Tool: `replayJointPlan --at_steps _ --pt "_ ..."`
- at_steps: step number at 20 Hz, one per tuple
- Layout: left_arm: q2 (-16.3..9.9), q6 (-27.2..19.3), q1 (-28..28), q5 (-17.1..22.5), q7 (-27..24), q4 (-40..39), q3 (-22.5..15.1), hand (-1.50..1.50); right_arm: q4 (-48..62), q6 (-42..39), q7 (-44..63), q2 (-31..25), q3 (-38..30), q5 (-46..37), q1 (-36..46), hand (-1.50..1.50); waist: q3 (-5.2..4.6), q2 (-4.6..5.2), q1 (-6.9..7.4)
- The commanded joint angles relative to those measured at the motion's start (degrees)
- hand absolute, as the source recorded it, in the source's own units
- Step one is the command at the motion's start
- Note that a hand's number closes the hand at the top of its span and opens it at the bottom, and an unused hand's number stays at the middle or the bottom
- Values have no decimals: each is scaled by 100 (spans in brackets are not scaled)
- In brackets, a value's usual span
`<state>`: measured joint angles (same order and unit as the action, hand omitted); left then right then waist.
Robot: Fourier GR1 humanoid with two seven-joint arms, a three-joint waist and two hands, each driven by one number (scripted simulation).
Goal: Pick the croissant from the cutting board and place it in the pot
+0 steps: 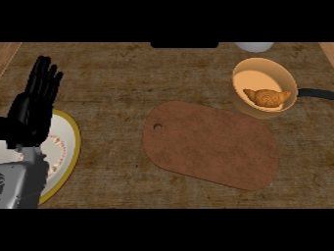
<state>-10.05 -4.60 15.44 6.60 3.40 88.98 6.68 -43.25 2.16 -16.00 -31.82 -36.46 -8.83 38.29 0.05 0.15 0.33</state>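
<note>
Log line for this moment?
croissant: in pot | cutting board: bare | left hand: open, resting over plate | right hand: unseen

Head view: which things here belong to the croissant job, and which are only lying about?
Job: croissant, already lying in the pot; cutting board, now bare.

Lying about: plate at the left, under the resting open left hand; white object at the top edge.

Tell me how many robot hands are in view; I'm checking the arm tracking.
1: the left hand, open with fingers up, rests at the left edge above a plate. The right hand is out of view.
</note>
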Motion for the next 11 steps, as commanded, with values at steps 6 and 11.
replayJointPlan --at_steps 6,11 --pt "-236 271 -240 129 12 212 188 0 992 -812 -989 -979 -378 552 -499 -150 1 0 27" --pt "152 45 277 -79 -573 -760 71 0 1732 -1096 -1531 -1524 -451 570 -555 -150 4 33 7"
